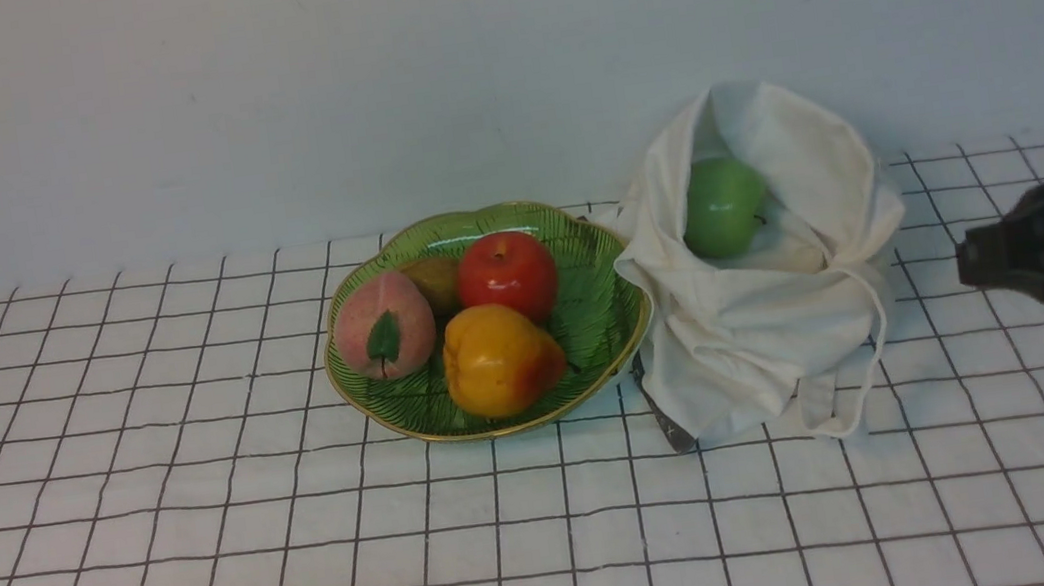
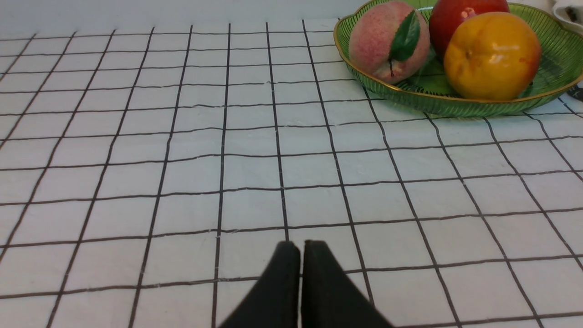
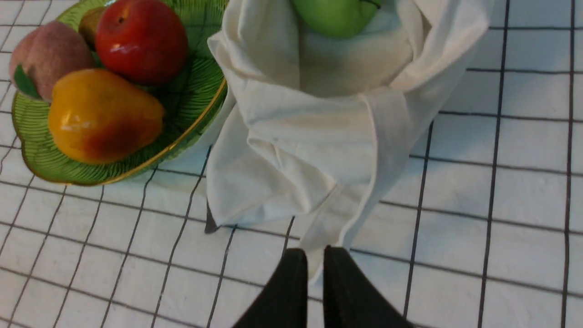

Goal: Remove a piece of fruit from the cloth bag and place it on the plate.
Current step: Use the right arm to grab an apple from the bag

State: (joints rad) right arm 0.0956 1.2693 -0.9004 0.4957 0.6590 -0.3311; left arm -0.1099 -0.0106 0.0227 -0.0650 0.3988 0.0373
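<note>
White gridded table point(image 1: 216, 575) up front, plain pale wall point(image 1: 253, 86) behind. Green apple point(image 1: 723, 206) sits inside the cloth bag point(image 1: 770, 341), just beside the plate point(image 1: 600, 313). Right pincer point(image 3: 314, 250) is by the bag's strap point(image 3: 328, 218), well short of the apple, barely cracked open, holding nothing. Left pincer point(image 2: 300, 244) closed, empty.

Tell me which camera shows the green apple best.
Front view: the green apple sits nearly whole in the open cloth bag. Right wrist view crops it at the frame edge; left wrist view misses it.
</note>
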